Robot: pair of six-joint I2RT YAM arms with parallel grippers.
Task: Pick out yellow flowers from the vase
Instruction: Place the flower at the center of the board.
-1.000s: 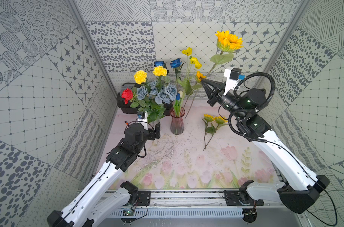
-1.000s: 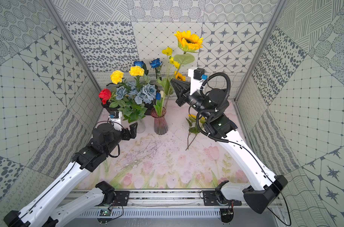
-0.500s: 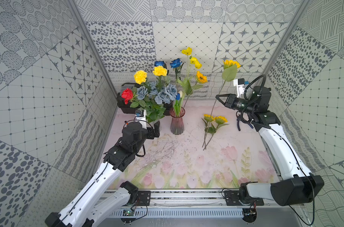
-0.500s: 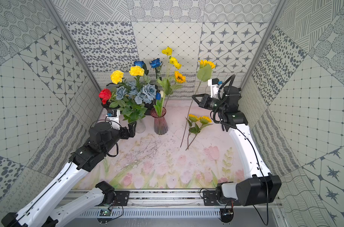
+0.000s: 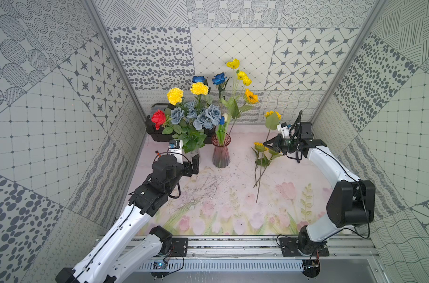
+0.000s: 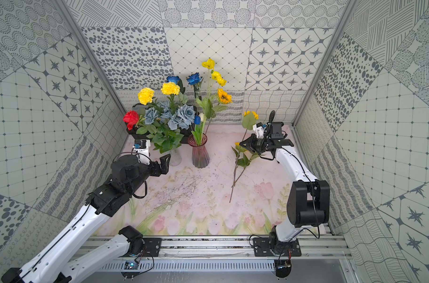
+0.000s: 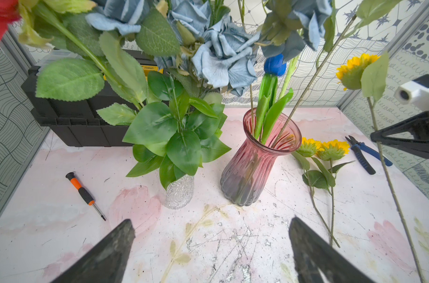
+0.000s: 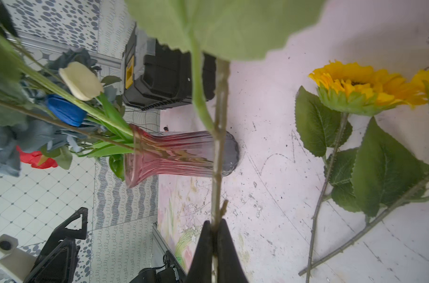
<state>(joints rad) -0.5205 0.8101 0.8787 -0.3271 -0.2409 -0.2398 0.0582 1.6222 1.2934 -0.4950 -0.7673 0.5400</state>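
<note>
**Fig.** My right gripper (image 5: 266, 144) is pinched tight on the thin stem of a long-stemmed yellow sunflower with one broad green leaf (image 5: 271, 121). I read the grip best in the right wrist view, where the stem runs out from between the closed fingertips (image 8: 206, 235).

- **Held flower:** it is clear of the ribbed pink glass vase (image 5: 220, 153), on the vase's right-arm side. It is tilted, with the bloom high and the stem end low. I cannot tell whether that end touches the table.
- **On the table:** just beside the vase on the same side, two shorter leafy yellow sunflowers (image 7: 331, 149) lie flat on the pink floral tabletop (image 5: 220, 201).
- **In the vase:** a small yellow sunflower (image 5: 251, 96) and yellow poppy-like blooms (image 5: 233, 64) stand upright.
- **Left-arm side of the vase:** two ruffled yellow carnations (image 5: 199, 88) rise above a bunch of grey-blue roses (image 5: 203, 117).
- **Left gripper:** my left gripper (image 7: 212, 227) is spread wide and holds nothing. It is held high on the near side of the vase, apart from it.
</note>
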